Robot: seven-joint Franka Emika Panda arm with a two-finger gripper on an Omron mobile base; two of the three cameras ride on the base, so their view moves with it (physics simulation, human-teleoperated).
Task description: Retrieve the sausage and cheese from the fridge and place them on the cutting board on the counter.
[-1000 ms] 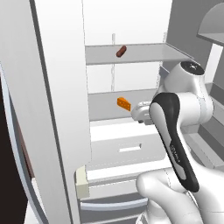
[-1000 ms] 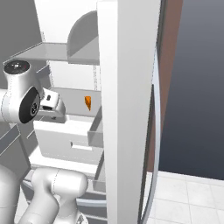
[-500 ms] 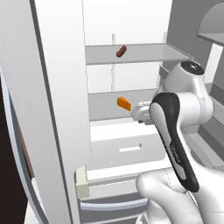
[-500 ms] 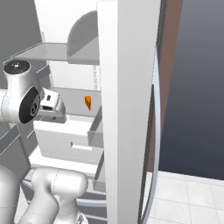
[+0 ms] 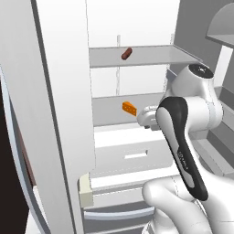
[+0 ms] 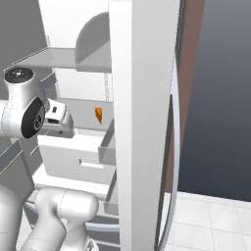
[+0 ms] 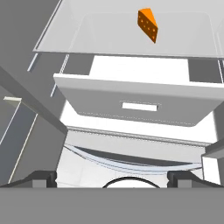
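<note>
A: Where is the cheese (image 7: 148,24) sitting?

B: It is lying on a glass shelf (image 7: 109,41) inside the open fridge (image 5: 132,27). In the hand view it is up near one o'clock. In the left base view the orange wedge (image 5: 129,108) is near the middle, just to the nine o'clock side of the white hand.

A: And the sausage (image 5: 126,53)?

B: It is resting on the shelf above, toward twelve o'clock from the cheese.

A: What is the gripper (image 7: 112,177) doing?

B: Its two dark finger tips (image 7: 41,178) are standing far apart at the bottom of the hand view. It is wide open and holding nothing. It is staying well apart from the cheese.

A: What is under the cheese shelf?

B: A white drawer (image 7: 138,103) is sticking out, with a little slot handle on its front. In the right base view the cheese (image 6: 99,115) is showing at three o'clock from the hand, behind the fridge door (image 6: 142,122)
</note>
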